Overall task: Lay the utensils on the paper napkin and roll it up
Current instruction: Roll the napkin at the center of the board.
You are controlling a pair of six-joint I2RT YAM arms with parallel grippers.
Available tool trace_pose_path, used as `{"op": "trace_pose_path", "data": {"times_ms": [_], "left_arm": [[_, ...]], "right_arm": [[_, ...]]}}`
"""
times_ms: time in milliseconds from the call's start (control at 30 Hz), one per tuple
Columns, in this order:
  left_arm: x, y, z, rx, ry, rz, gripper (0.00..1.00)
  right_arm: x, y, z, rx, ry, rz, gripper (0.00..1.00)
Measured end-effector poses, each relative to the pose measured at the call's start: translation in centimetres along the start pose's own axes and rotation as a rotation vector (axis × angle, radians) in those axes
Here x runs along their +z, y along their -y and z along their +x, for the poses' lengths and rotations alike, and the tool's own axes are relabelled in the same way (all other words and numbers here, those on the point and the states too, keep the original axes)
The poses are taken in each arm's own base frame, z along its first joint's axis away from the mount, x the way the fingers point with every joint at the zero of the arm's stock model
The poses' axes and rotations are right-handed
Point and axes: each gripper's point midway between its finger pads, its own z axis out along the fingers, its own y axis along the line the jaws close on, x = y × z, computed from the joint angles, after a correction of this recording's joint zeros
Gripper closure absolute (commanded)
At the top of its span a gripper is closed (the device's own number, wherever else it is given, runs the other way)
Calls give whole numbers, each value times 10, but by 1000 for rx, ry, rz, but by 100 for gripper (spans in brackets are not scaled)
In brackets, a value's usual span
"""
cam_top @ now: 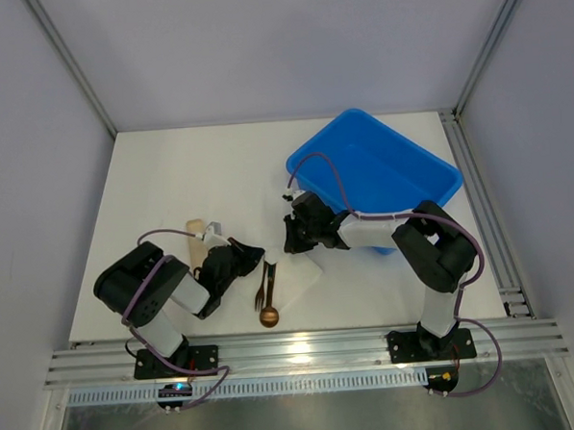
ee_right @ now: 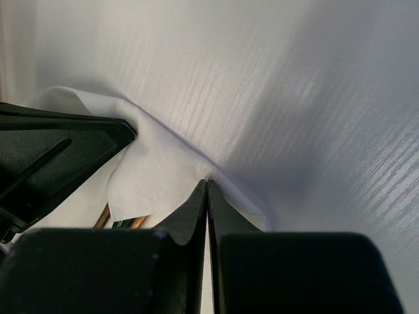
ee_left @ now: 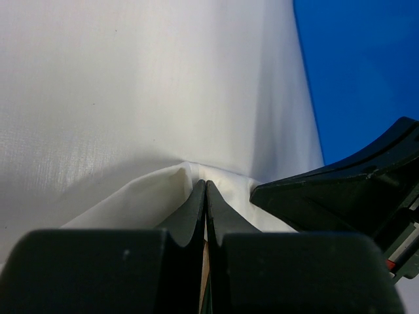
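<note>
Left claw (ee_left: 205, 190): closed, paper napkin (ee_left: 144, 199) edge is pinched.
Right claw (ee_right: 207, 190): closed on same edge.
Spoon (cam_top: 269, 316), fork (cam_top: 263, 286): partly covered by napkin.

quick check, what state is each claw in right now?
Left claw: closed, pinching an edge of the paper napkin.
Right claw: closed, pinching the paper napkin too.
</note>
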Motion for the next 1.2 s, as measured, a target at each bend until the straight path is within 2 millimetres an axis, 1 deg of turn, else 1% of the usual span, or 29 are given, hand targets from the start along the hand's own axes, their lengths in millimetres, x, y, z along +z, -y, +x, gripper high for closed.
{"op": "trace_pose_path", "data": {"times_ms": [333,467,567,667,833,967,1100,1200], "left_arm": [[-2,0,1,8,9,-6,100],[-6,0,-1,28,11,-21,100],[-10,0,-6,55,20,-36,100],[-15,5,-15,88,39,-45,100],[-15,15,-26,136,63,-56,100],[-13,10,-23,157,48,-75,100],[-9,-8,-12,169,11,-121,100],[-5,-9,-11,161,16,-115,100]], "right_arm": [[1,-1,-2,-1,-6,3,96],[1,-1,-2,-3,-6,3,96],[1,-1,-1,-3,-6,3,96],[1,-1,-2,-3,-6,3,96],[2,-1,-2,-3,-7,1,96],[2,-1,-2,-3,-7,1,96],[2,-1,-2,-3,-7,1,96],[2,-1,-2,-3,-8,2,96]]}}
